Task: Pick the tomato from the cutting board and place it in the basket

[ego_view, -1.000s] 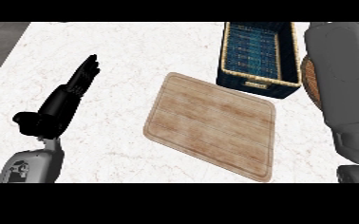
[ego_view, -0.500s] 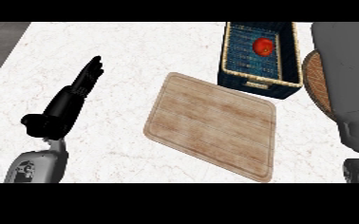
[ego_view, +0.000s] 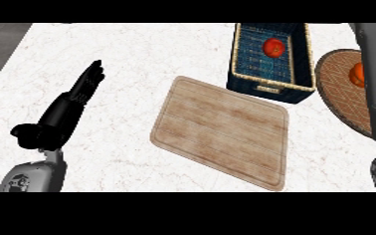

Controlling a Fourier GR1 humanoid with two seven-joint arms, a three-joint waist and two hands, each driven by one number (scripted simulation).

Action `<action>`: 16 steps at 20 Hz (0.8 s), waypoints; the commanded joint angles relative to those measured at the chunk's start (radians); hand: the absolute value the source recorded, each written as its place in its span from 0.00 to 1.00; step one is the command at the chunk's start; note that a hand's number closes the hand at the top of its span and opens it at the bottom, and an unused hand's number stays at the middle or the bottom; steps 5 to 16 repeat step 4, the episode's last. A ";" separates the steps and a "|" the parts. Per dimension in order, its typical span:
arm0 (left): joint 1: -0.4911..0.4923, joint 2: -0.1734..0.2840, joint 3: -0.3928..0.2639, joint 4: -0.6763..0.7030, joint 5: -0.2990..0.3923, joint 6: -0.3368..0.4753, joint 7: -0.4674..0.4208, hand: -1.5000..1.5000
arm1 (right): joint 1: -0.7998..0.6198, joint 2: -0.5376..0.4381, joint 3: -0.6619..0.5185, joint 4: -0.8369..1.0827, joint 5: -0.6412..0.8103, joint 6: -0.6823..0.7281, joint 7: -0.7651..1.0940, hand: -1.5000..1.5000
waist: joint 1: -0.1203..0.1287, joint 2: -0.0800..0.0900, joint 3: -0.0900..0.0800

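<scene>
The tomato [ego_view: 274,47] lies inside the blue basket [ego_view: 242,74], toward its far end. The basket stands just beyond the far right corner of the wooden cutting board [ego_view: 223,130], which lies bare on the white marble surface [ego_view: 147,50]. Well left of the board, the left robot hand [ego_view: 67,110] rests with fingers straight and together. Right of the basket a round woven mat [ego_view: 341,87] carries something orange [ego_view: 357,74].

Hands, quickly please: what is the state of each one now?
Left hand: open, fingers straight, holding nothing.
Right hand: not in view; only its grey forearm shows at the right edge.
</scene>
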 commanded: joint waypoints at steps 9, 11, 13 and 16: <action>0.019 -0.033 -0.031 -0.003 -0.043 0.034 0.001 0.50 | 0.020 -0.066 -0.106 -0.060 -0.156 0.087 0.086 0.00 | -0.013 -0.003 0.000; 0.019 -0.033 -0.031 -0.003 -0.043 0.034 0.001 0.50 | 0.020 -0.066 -0.106 -0.060 -0.156 0.087 0.086 0.00 | -0.013 -0.003 0.000; 0.019 -0.033 -0.031 -0.003 -0.043 0.034 0.001 0.50 | 0.020 -0.066 -0.106 -0.060 -0.156 0.087 0.086 0.00 | -0.013 -0.003 0.000; 0.019 -0.033 -0.031 -0.003 -0.043 0.034 0.001 0.50 | 0.020 -0.066 -0.106 -0.060 -0.156 0.087 0.086 0.00 | -0.013 -0.003 0.000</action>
